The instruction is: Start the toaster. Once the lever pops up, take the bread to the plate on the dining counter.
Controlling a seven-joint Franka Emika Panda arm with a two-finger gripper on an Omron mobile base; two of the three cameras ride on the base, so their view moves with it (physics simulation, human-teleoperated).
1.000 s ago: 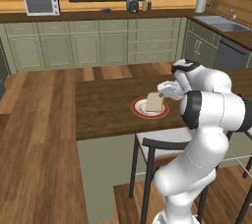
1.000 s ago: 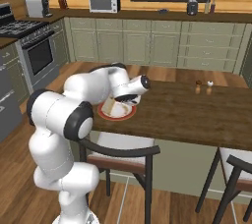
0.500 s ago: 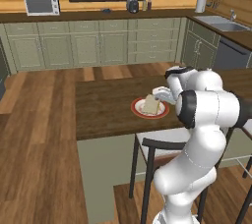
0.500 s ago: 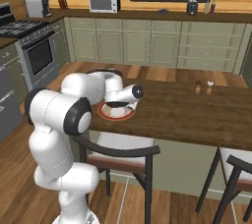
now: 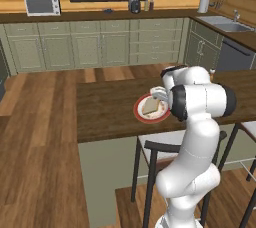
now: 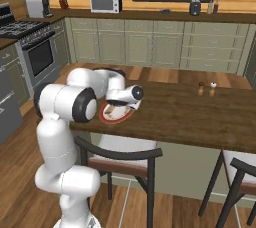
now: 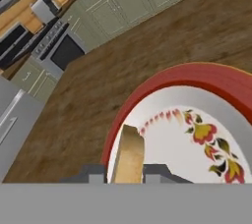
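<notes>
The plate sits on the dining counter, near the edge closest to the robot. Just below that edge, a dark chair stands tucked in front of the plate. Farther along the counter, well apart from the plate, stand 2 small shakers. Against the wall far behind the plate are a microwave and the toaster, beside a stove.

The bread stands on edge on the plate's white centre, near its rim, between the 2 finger tips of the gripper. The jaws are close together on either side of the slice; whether they grip it cannot be told. In the right base view the hand covers only the far right part of the plate. In the hand view the bread's lower part is cut off, and its long axis runs up the picture, leaning slightly.
</notes>
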